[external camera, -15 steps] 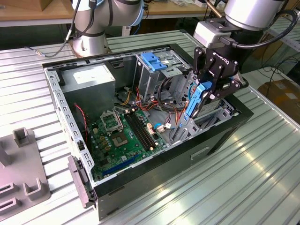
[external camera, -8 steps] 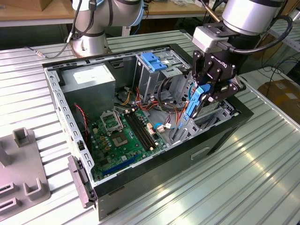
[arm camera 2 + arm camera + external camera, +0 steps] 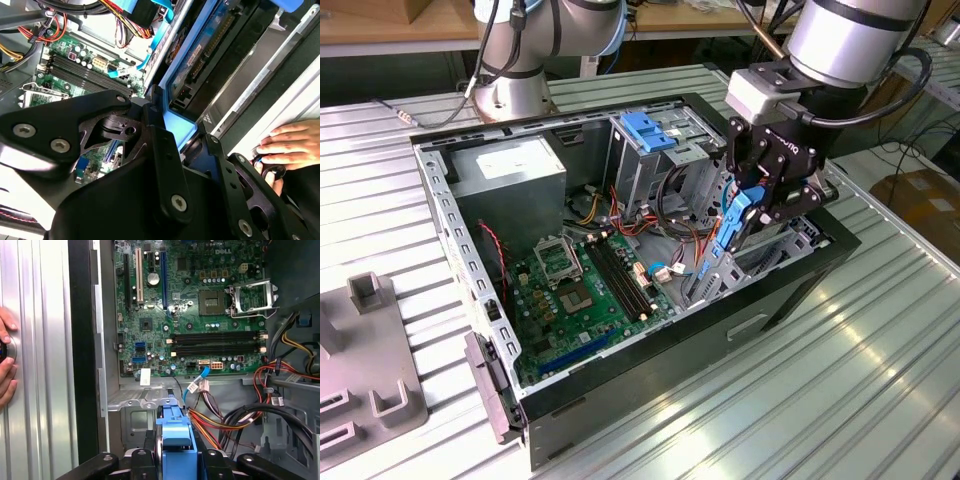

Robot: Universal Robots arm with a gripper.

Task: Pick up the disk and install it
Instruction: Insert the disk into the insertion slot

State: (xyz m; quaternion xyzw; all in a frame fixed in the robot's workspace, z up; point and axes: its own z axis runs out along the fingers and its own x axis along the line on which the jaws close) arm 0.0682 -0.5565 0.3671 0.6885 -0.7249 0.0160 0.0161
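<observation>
The disk stands on edge, its bright blue carrier rail pointing down into the metal bay at the open computer case's side on the exterior view's right. My gripper is shut on its upper end. In the first wrist view the blue carrier sits between the two black fingers, above the bay floor. The second wrist view shows the disk's dark underside and blue frame running away from the gripper.
Inside the case lie the motherboard, a grey power-supply box, a blue bracket on the tall cage, and loose cables. A person's hand rests on the ribbed table beside the case. A grey fixture sits on the exterior view's left.
</observation>
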